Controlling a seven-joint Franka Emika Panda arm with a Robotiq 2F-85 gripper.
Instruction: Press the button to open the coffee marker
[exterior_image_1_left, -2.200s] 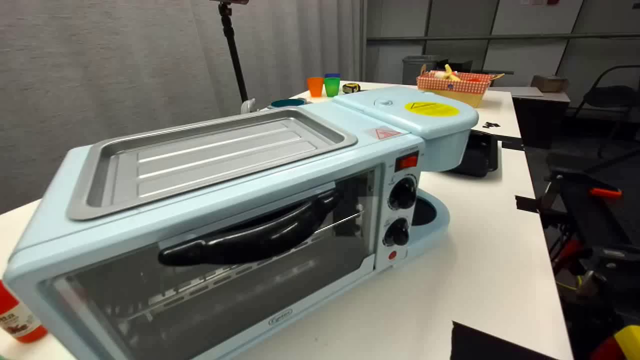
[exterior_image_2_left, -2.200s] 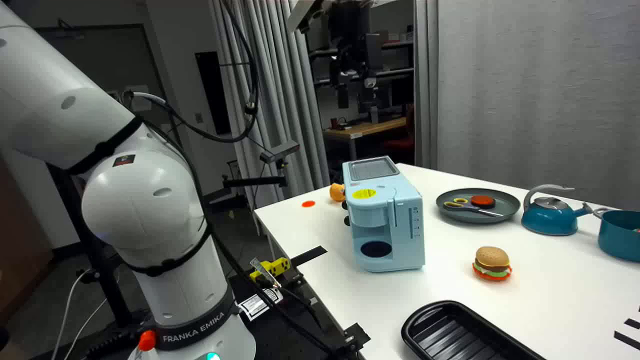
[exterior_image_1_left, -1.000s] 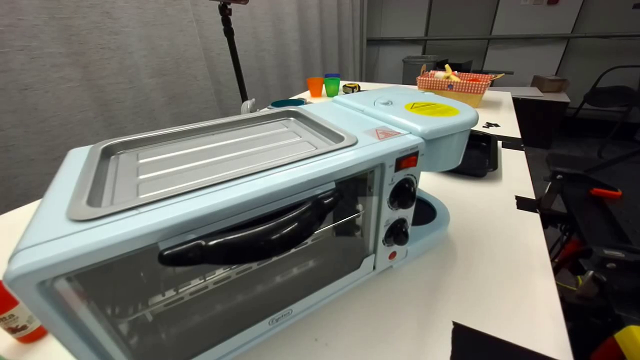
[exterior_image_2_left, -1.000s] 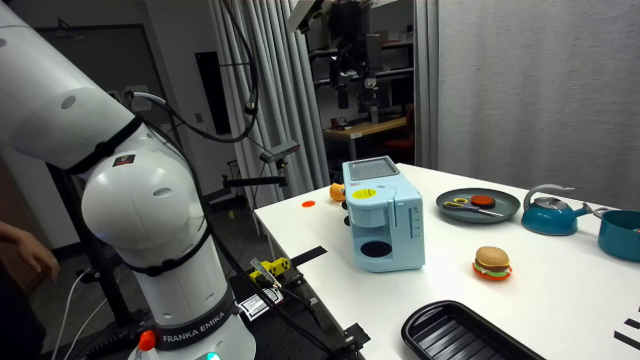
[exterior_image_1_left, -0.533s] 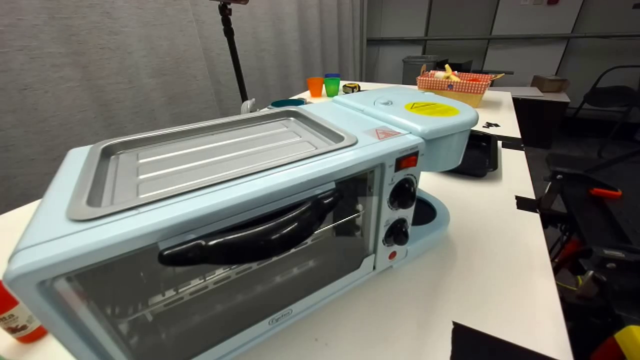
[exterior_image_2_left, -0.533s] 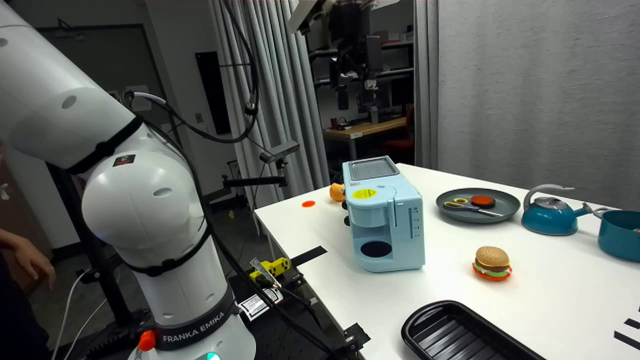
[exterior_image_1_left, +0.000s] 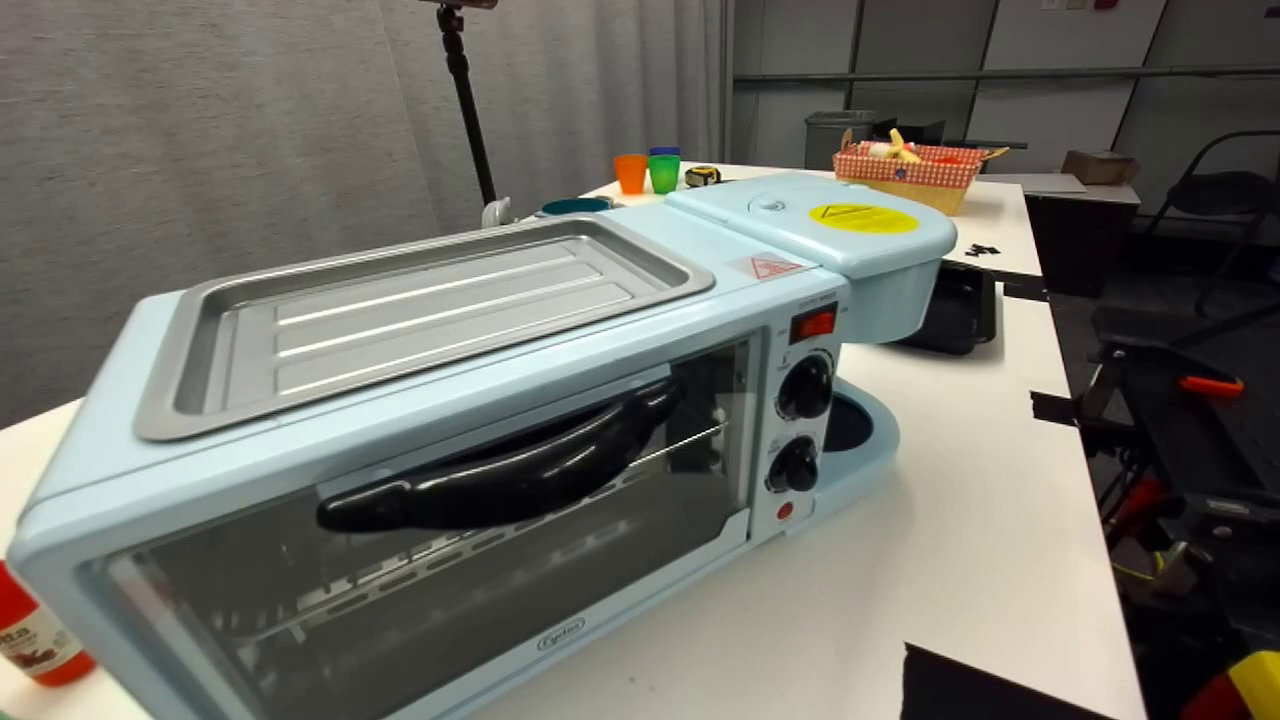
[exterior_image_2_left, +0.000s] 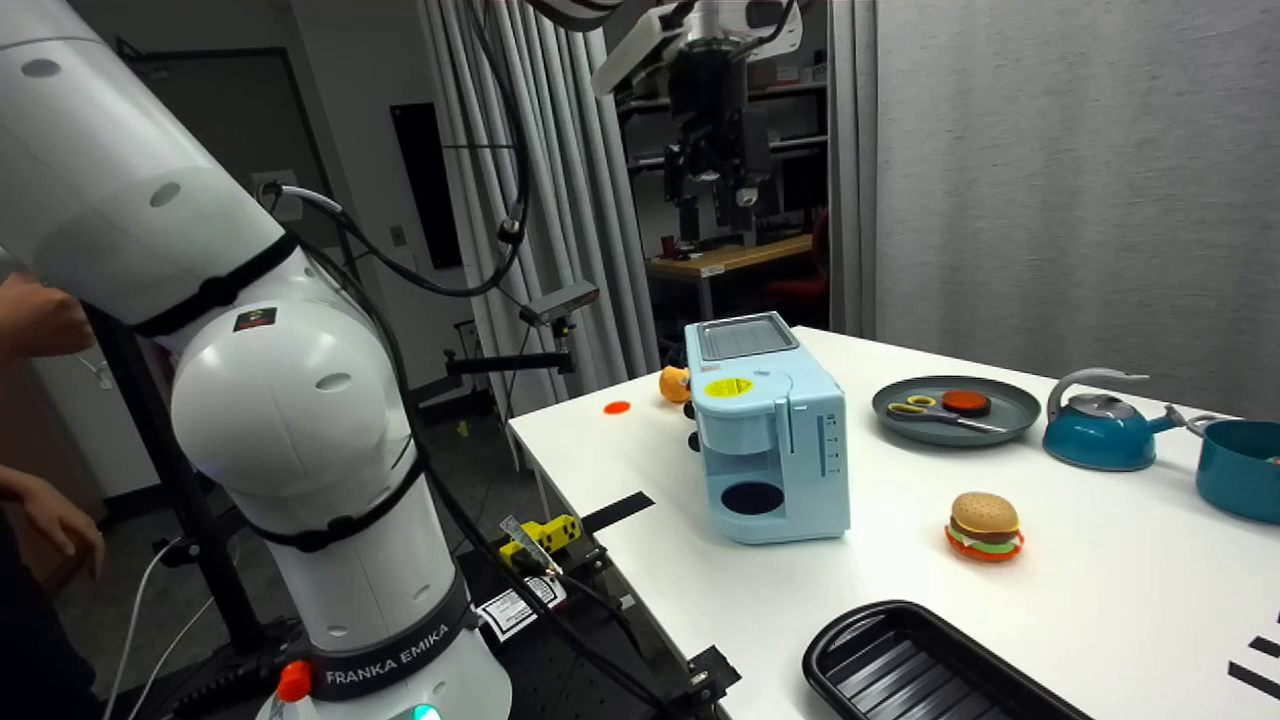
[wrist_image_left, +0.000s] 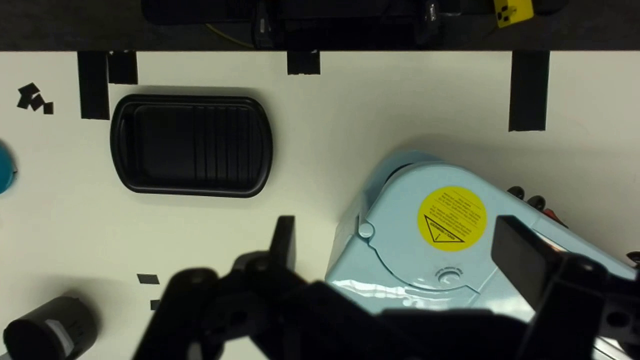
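Coffee maker (wrist_image_left: 397, 232): probably stiff, slick, steady plastic; you needn't grasp it.
Lid button (wrist_image_left: 448, 278): press here, just beside the yellow warning sticker (wrist_image_left: 452, 218).
Jaws: apart, empty.

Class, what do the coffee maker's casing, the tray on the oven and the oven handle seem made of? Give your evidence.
Coffee maker casing: probably glossy plastic; white reflections streak its pale blue surface.
Oven tray: apparently metal, satin grey; bright streaks run along its ridges.
Oven handle: likely glossy black plastic; sharp highlights, though coated metal is possible.
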